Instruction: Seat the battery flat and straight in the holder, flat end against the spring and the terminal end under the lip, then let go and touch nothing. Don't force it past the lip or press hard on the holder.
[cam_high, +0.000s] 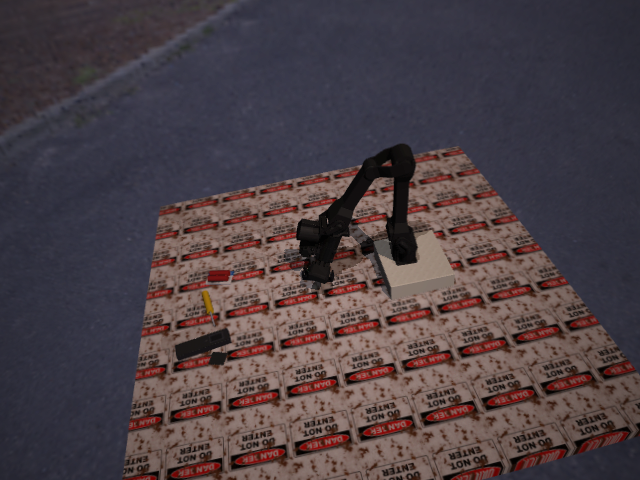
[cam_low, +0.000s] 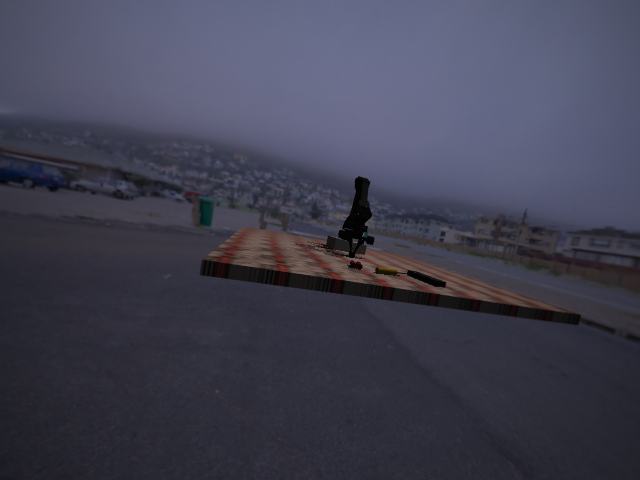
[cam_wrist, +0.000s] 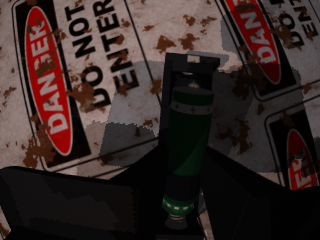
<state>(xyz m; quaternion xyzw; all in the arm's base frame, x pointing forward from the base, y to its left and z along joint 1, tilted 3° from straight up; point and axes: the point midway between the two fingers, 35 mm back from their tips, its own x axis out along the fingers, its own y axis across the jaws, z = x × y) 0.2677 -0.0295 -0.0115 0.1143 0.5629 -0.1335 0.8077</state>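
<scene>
The green battery (cam_wrist: 189, 140) lies lengthwise over the black holder (cam_wrist: 167, 107) in the wrist view. My gripper (cam_high: 317, 280) (cam_low: 352, 255) (cam_wrist: 183, 152) is shut on the battery's sides, low over the table. The battery's upper end in that view is near the holder's end wall with the lip, and a dark gap shows between them. A small nub shows faintly in that gap. The spring (cam_wrist: 176, 220) shows at the battery's lower end. The fingers hide much of the holder. I cannot tell whether the battery touches the holder's floor. The holder is not distinguishable in the top and exterior views.
A red two-cylinder item (cam_high: 219, 275) (cam_low: 355, 265), a yellow screwdriver (cam_high: 207, 302) (cam_low: 386, 270), a black remote-like case (cam_high: 193, 347) (cam_low: 426, 279) and a small black square piece (cam_high: 218, 358) lie off to one side. The arm's base stands on a cream block (cam_high: 421, 280).
</scene>
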